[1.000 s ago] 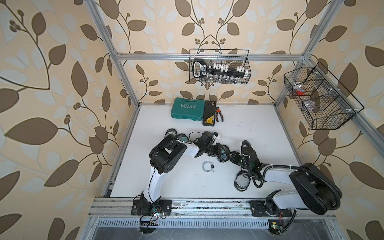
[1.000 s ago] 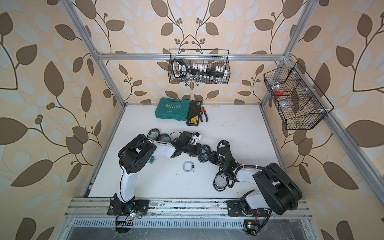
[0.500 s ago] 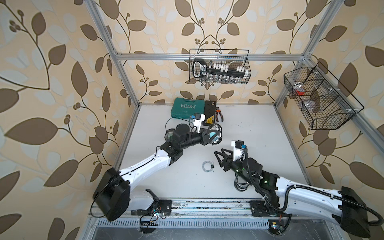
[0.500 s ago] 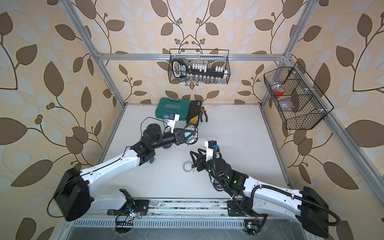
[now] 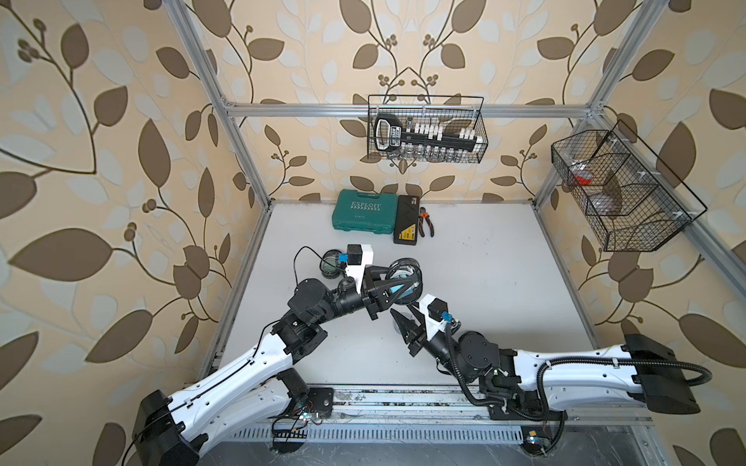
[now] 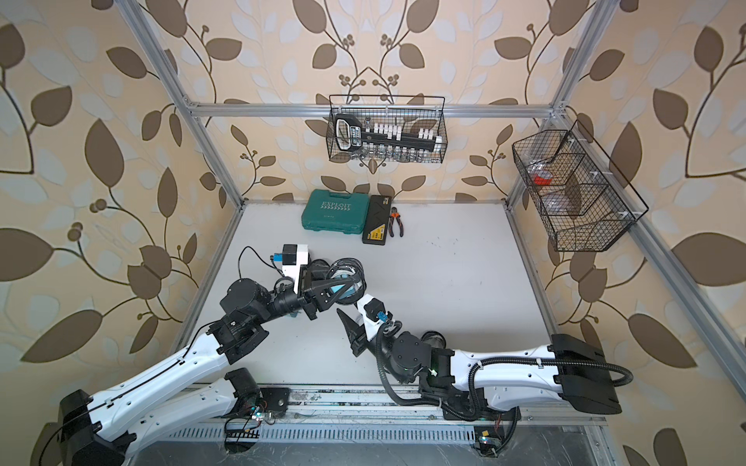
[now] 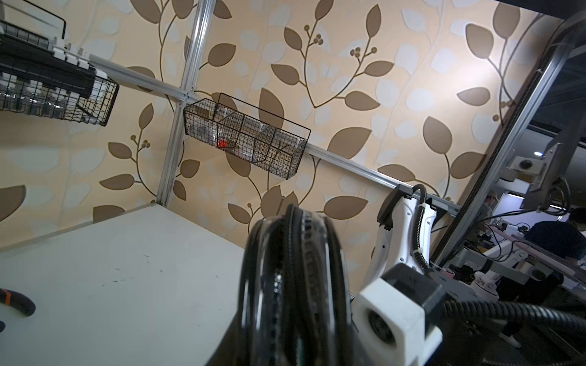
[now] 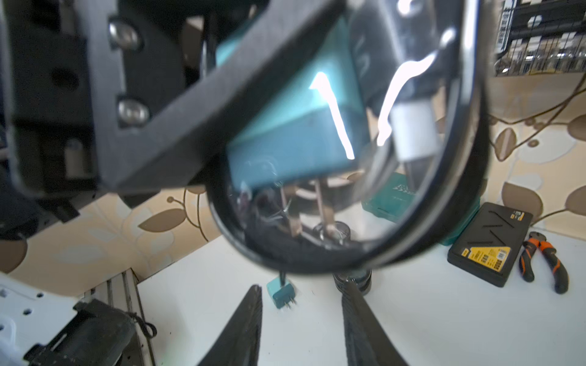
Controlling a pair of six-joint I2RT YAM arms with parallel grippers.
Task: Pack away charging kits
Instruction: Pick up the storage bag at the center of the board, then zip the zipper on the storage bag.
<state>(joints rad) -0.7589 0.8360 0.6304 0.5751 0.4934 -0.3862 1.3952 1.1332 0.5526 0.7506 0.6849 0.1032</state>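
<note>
My left gripper (image 5: 397, 287) is shut on a clear, black-rimmed zip pouch (image 5: 405, 277), held upright above the table's middle. Through its clear side a teal plug adapter (image 8: 295, 126) and a white cable plug (image 8: 412, 133) show inside. In the left wrist view the pouch (image 7: 291, 285) stands edge-on and hides the fingers. Just in front of and below the pouch, my right gripper (image 8: 304, 304) is open and empty. A loose teal adapter (image 8: 282, 293) lies on the table beyond its fingertips. Another pouch (image 8: 352, 280) sits behind one finger.
A further pouch (image 5: 332, 262) lies behind the left wrist. The teal tool case (image 5: 363, 218), a black flat case (image 5: 407, 224) and pliers (image 5: 426, 222) line the back edge. Wire baskets hang on the back wall (image 5: 426, 133) and the right wall (image 5: 617, 193).
A second ago both arms were folded low at mid-table. The left has since raised the pouch and brought it slightly forward. The right gripper has shifted left beneath it.
</note>
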